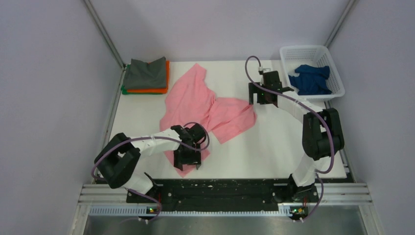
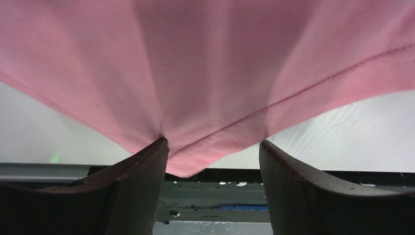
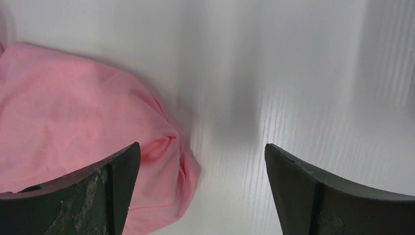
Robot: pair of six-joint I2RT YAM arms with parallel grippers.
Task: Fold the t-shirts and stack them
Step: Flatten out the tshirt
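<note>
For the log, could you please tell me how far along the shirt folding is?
Done: dark grey, orange and green shirts lie folded in a stack. In hand: the pink shirt lies rumpled, the open left gripper at its near hem, the open right gripper beside its right edge. Left: fold and stack it, then the navy shirt in the basket.

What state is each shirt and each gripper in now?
pink t-shirt: unfolded, rumpled
dark grey t-shirt: folded, on top
orange t-shirt: folded, under grey
green t-shirt: folded, at bottom
navy t-shirt: crumpled in basket
left gripper: open around pink hem
right gripper: open, empty
</note>
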